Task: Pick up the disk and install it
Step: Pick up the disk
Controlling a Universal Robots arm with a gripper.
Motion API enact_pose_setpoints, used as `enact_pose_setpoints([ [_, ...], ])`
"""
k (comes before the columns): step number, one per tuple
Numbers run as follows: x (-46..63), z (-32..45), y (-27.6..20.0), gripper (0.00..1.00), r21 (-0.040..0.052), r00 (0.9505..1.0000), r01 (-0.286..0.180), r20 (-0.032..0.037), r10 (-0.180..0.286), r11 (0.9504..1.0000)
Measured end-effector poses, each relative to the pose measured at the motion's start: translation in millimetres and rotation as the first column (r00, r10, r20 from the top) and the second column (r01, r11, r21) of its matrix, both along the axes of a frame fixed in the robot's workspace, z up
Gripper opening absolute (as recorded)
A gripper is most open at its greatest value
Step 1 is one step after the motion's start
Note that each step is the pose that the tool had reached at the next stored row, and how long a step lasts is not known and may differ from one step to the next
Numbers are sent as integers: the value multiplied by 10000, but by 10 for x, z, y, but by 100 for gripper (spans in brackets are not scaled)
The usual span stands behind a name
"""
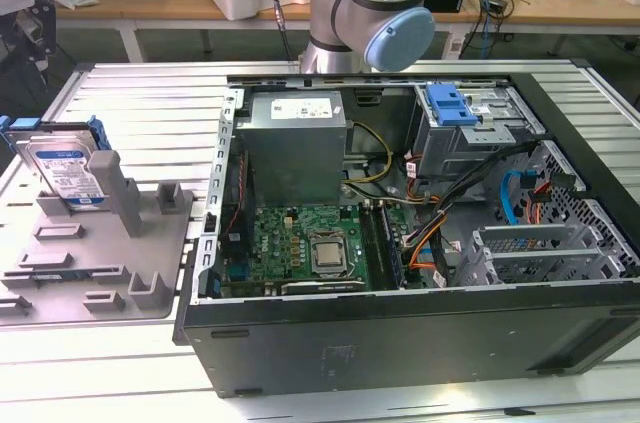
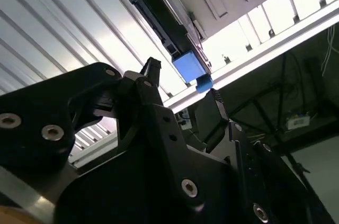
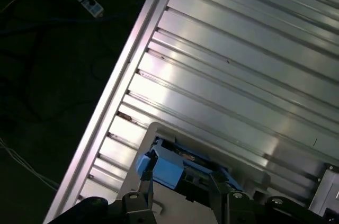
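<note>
Exterior view's left side is where the disk (image 1: 62, 171) is found, stood up and leaning in a grey holder (image 1: 110, 253) on the slatted desk (image 1: 130, 93). It has not been picked up yet, so the picking-up step is judged to be in hand.

In both wrist views the pincer (image 2: 183, 78) (image 3: 180, 176) is seen part open with nothing held. The disk's blue frame is seen through the gap between the fingertips. Whether anything is touched cannot be told. A good grip is judged to need the fingers lined up on both thin sides of the frame before they are closed.

A grey post (image 1: 128, 193) stands just beside the disk, and the desk's edge is near it. Open room is seen above the disk. The open computer case (image 1: 400, 363) lies well apart, at the exterior view's right.
</note>
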State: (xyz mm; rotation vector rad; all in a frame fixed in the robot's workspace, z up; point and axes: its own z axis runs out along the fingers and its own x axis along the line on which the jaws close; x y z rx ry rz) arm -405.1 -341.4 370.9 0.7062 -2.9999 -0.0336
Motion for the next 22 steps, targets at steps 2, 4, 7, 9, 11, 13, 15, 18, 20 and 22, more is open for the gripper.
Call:
enact_pose_setpoints([
  [2,0,-2,0,54,0,9992,-392,0,392,9992],
  [4,0,-4,0,54,0,9966,-827,0,827,9966],
  [7,0,-7,0,54,0,9905,-1374,0,1374,9905],
  [9,0,-9,0,54,0,9846,-1746,0,1746,9846],
  [11,0,-11,0,54,0,9775,-2110,-1,2110,9775],
  [13,0,-12,0,54,0,9690,-2470,0,2470,9690],
  [15,0,-14,0,54,0,9559,-2937,0,2937,9559],
  [18,0,-17,0,54,0,9267,-3758,0,3758,9267],
  [20,0,-19,0,54,0,9053,-4248,0,4248,9053],
  [22,0,-22,0,54,-1,8761,-4820,0,4820,8761],
])
